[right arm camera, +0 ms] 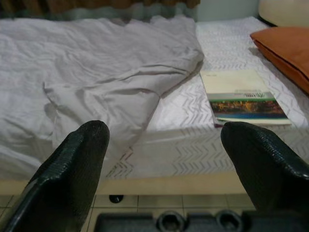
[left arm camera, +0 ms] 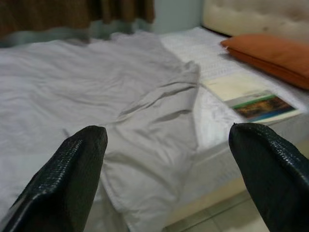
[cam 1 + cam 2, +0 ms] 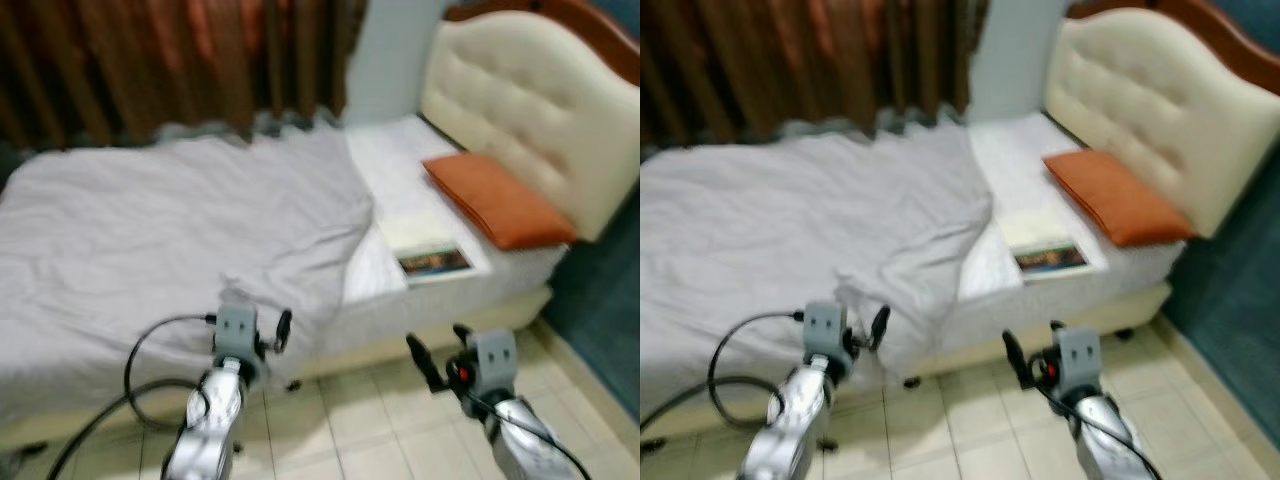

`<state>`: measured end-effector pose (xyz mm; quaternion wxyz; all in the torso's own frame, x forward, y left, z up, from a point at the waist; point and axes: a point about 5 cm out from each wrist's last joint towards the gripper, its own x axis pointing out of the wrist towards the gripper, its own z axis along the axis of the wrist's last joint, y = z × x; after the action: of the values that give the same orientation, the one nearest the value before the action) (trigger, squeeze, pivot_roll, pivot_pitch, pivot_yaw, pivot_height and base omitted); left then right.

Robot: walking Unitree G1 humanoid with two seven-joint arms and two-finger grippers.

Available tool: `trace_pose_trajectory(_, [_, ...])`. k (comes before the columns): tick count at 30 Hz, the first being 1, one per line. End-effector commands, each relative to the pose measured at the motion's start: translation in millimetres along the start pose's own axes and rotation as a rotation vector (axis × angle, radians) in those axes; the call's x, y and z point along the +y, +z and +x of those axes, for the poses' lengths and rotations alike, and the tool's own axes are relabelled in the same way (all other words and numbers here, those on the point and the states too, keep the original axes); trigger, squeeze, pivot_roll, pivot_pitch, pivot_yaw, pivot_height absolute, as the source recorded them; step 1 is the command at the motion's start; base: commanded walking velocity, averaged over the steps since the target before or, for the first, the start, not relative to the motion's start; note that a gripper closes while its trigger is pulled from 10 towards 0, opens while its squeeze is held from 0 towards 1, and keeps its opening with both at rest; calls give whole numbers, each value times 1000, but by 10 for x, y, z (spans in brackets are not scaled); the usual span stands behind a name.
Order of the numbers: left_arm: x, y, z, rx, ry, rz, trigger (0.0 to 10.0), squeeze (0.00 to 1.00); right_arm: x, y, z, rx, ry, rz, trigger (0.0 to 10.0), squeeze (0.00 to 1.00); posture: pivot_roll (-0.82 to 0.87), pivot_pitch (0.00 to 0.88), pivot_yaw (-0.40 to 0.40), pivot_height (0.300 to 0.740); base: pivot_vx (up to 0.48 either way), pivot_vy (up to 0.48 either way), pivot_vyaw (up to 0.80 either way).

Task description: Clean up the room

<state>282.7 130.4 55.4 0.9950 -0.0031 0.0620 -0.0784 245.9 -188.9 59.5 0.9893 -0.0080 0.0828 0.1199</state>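
At the bottom of the head view, both arms are raised over the tiled floor (image 3: 370,410). The left claw (image 3: 262,335) is at lower centre-left, in front of the hanging edge of the blanket; in its wrist view the two black fingers (image 2: 67,179) stand wide apart with nothing between them. The right claw (image 3: 437,357) is at lower centre-right, before the side of the bed (image 3: 440,310), and its fingers (image 1: 72,169) are wide too, holding nothing.

Behind them, the grey blanket (image 3: 170,220) covers the left and middle of the frame (it is wrinkled, and one corner is folded back so the white sheet (image 3: 390,165) shows). On the sheet, right of centre near the mattress edge, lies a book (image 3: 428,250) with a pale cover and a coloured strip. Just beyond it, an orange pillow (image 3: 495,200) lies before the cream padded headboard (image 3: 530,100) at the upper right. Brown curtains (image 3: 170,60) fill the upper left.
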Motion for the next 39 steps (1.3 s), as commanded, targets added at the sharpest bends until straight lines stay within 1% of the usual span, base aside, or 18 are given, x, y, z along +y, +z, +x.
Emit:
trace_pose_trajectory(1, [-15, -11, 14, 14, -6, -6, 10000, 0, 5, 8, 2, 3, 8, -4, 10000, 0, -129, 67, -2, 740, 465, 0, 0])
trace_pose_trajectory(14, [-23, 0, 35, 12, -1, -14, 10000, 0, 16, -2, 1, 9, 15, -8, 10000, 0, -131, 68, 1, 740, 464, 0, 0])
trace_pose_trajectory(18, [-18, -6, 21, 10, 7, -16, 10000, 0, 8, -19, -5, 19, 15, -6, 10000, 0, -126, 71, -6, 740, 465, 0, 667])
trace_pose_trajectory(23, [-17, 12, 40, 8, 2, -6, 10000, 0, 8, -19, 11, 19, 16, 4, 10000, 0, -122, 72, -9, 740, 464, 0, 0])
trace_pose_trajectory(30, [31, 30, 71, 9, 11, -2, 10000, 0, 29, -34, 0, 25, 27, 5, 10000, 0, -120, 78, -7, 740, 463, 0, 0])
trace_pose_trajectory(37, [42, 28, 92, 15, 6, -3, 10000, 0, 45, -48, -13, 29, 29, 6, 10000, 0, -126, 81, -2, 740, 465, 0, 0])
trace_pose_trajectory(39, [71, 12, 110, 24, 14, -3, 10000, 0, 58, -59, -43, 33, 32, 6, 10000, 0, -134, 87, -1, 740, 469, 0, 0])
